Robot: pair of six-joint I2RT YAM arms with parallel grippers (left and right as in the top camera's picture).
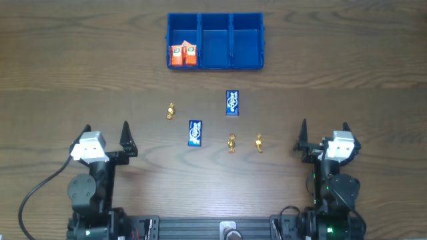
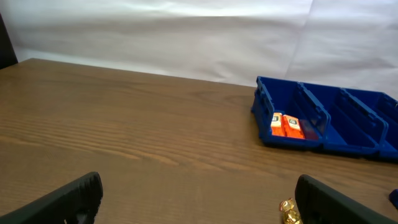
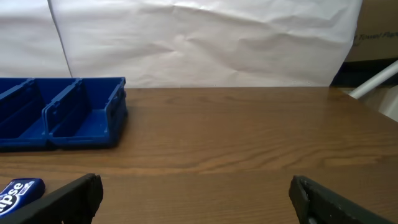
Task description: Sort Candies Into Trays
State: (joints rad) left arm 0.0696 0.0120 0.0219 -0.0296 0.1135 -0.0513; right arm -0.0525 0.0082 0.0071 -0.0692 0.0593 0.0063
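Observation:
A blue three-compartment tray (image 1: 215,59) stands at the back centre of the table, with two orange candy packs (image 1: 183,55) in its left compartment. The tray (image 2: 348,118) and the orange packs (image 2: 287,126) also appear in the left wrist view. Two blue wrapped candies (image 1: 232,103) (image 1: 195,133) and three gold wrapped candies (image 1: 171,111) (image 1: 231,143) (image 1: 259,143) lie loose on the wood in front of the tray. My left gripper (image 1: 105,133) rests open near the front left, empty. My right gripper (image 1: 323,133) rests open near the front right, empty. One gold candy lies closest to the right gripper's finger.
The wooden table (image 1: 347,87) extends bare to both sides of the tray. A white backdrop (image 3: 205,37) hangs behind the far edge. A gold candy (image 2: 290,210) lies to the right of the left gripper.

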